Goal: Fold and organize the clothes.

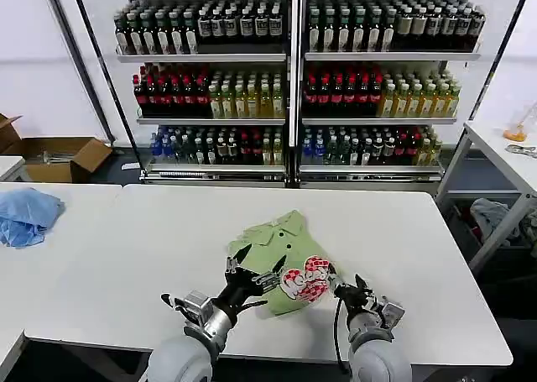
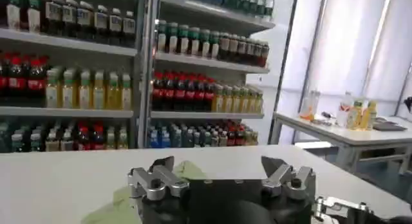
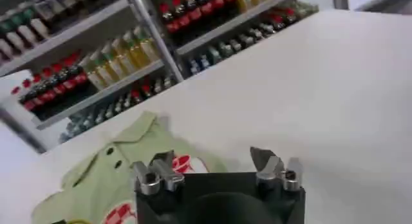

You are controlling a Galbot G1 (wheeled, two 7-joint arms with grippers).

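Shirt partly folded, both grippers free.
Left gripper (image 1: pixel 258 259) fingers spread over the near edge of the T-shirt (image 1: pixel 281 252); right gripper (image 1: pixel 348 285) fingers spread just beside it. Shirt lies bunched around the middle of the worktop (image 1: pixel 419 256); tidying seems left.

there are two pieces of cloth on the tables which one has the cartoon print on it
The green shirt lying between the left gripper and right gripper; its red and white print faces up. The blue cloth on the far-left table is plain.
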